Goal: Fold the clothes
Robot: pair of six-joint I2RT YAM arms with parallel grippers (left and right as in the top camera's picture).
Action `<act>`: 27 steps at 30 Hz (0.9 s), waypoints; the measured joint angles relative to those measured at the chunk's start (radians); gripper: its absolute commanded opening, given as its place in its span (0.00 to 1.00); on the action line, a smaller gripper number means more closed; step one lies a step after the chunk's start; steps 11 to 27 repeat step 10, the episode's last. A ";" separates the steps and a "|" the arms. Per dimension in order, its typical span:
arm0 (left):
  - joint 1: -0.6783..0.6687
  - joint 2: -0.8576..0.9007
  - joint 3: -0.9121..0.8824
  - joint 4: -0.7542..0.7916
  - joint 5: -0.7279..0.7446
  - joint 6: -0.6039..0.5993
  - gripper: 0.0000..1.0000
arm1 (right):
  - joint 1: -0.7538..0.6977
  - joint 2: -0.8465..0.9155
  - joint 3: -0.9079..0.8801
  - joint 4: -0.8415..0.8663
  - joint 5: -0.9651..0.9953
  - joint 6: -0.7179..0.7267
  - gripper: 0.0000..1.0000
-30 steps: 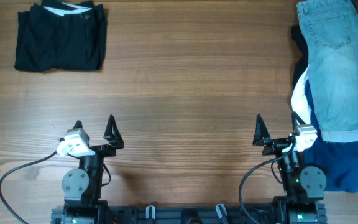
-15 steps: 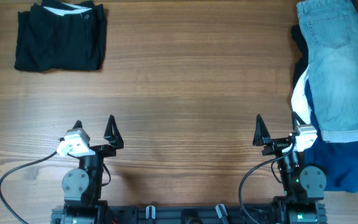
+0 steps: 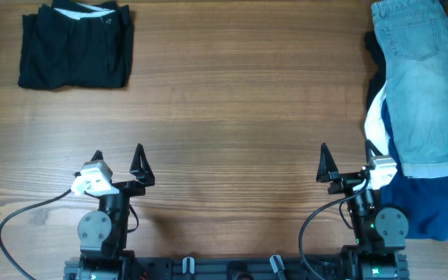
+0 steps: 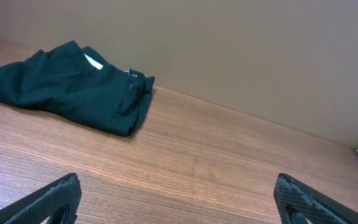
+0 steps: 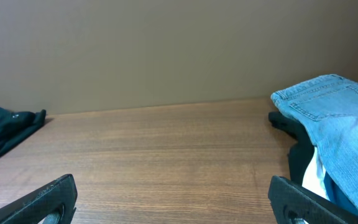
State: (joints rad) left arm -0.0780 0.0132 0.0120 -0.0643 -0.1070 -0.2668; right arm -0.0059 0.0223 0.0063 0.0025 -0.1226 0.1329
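Note:
A folded black garment [image 3: 74, 47] with a white inner label lies at the far left corner; it also shows in the left wrist view [image 4: 73, 87] and at the left edge of the right wrist view [image 5: 5, 134]. A pile of clothes lies at the right edge: light-blue denim [image 3: 422, 85] on top, royal blue cloth [image 3: 434, 198] below, white cloth [image 3: 373, 123] between; the denim shows in the right wrist view [image 5: 337, 124]. My left gripper [image 3: 117, 161] is open and empty near the front edge. My right gripper [image 3: 347, 162] is open and empty, just left of the pile.
The wooden table [image 3: 232, 117] runs between the black garment and the pile. A plain brown wall [image 5: 166, 50] stands behind the far edge. A cable [image 3: 22, 218] loops by the left arm base.

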 measured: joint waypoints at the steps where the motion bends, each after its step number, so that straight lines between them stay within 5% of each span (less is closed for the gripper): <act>1: 0.000 0.000 0.000 0.000 0.000 0.000 1.00 | 0.000 0.000 0.000 0.000 0.000 0.000 1.00; 27: 0.000 0.000 0.000 0.000 0.000 0.000 1.00 | 0.000 0.000 0.000 0.000 0.000 0.000 1.00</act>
